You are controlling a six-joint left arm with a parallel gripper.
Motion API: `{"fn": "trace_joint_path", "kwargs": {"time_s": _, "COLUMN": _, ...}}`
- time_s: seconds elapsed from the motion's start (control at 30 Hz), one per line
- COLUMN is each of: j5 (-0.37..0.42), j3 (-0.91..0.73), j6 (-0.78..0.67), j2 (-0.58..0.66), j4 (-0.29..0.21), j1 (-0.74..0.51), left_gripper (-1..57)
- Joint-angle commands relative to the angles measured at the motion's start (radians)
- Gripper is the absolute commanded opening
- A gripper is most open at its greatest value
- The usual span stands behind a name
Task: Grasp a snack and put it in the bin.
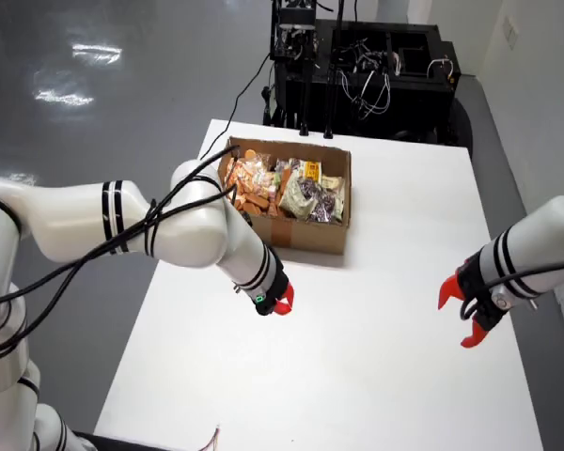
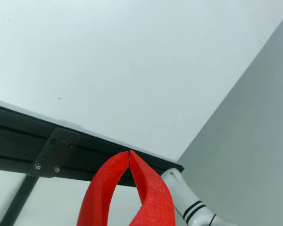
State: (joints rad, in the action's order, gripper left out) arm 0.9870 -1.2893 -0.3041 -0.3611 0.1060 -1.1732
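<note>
Red end effector (image 1: 283,301) on left arm in view from above is sitting pressed together, holding nothing, over white surface (image 1: 376,329). Snacks (image 1: 287,188) are lying in cardboard box (image 1: 305,235) at 12 o'clock of it. Risk: descending with tips pressed together, deflecting off packets or clipping box wall.

Cardboard box of snacks on your white table, an arm on either side.

From above, you see the box (image 1: 287,202) near the table's (image 1: 376,338) far edge, packed with snack packets (image 1: 312,197). The left arm's red gripper (image 1: 283,301) hovers just in front of the box; the right arm's gripper (image 1: 462,315), fingers spread, hangs well apart.
</note>
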Motion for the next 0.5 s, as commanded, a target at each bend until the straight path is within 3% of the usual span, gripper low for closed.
{"fn": "trace_joint_path", "kwargs": {"time_s": 0.03, "j5": 0.001, "j3": 0.001, "j6": 0.011, "j2": -0.001, "j4": 0.001, "j1": 0.01, "left_gripper": 0.0}}
{"fn": "trace_joint_path", "kwargs": {"time_s": 0.5, "j5": 0.002, "j3": 0.001, "j6": 0.016, "j2": -0.001, "j4": 0.003, "j1": 0.039, "left_gripper": 0.1}}
